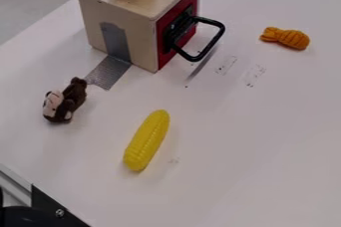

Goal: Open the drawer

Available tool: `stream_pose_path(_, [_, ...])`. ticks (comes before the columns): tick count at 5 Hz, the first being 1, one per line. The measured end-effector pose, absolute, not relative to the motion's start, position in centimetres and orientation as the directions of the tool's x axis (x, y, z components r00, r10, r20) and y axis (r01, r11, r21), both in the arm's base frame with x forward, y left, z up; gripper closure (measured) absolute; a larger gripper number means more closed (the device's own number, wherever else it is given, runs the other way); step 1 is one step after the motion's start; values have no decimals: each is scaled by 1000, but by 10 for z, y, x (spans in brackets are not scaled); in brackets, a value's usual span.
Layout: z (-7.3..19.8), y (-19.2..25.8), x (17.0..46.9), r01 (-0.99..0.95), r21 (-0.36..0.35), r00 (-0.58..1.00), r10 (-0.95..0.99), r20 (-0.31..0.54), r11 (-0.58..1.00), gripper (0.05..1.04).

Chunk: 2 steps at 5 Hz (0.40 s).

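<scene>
Blk rounded part (28,217) sat btm L. Drawer (164,59), red-fronted, was shut in the box (136,44), upper ctr, w/ handle (212,45) jutting. Corn (146,141) lay on the counter (246,156). Hand's state: couldn't tell.

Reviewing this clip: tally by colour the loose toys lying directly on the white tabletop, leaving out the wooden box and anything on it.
Brown: 1, a plush toy
Yellow: 1, a corn cob
Orange: 1, a small toy
Total: 3
</scene>
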<state>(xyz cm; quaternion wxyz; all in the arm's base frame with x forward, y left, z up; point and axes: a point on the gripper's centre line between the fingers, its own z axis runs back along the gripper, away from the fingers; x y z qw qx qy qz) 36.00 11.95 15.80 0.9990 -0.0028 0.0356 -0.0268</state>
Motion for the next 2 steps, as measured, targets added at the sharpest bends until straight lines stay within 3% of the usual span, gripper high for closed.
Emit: stream_pose_path(2, [168, 15, 385, 143, 102, 989, -139, -43, 984, 83])
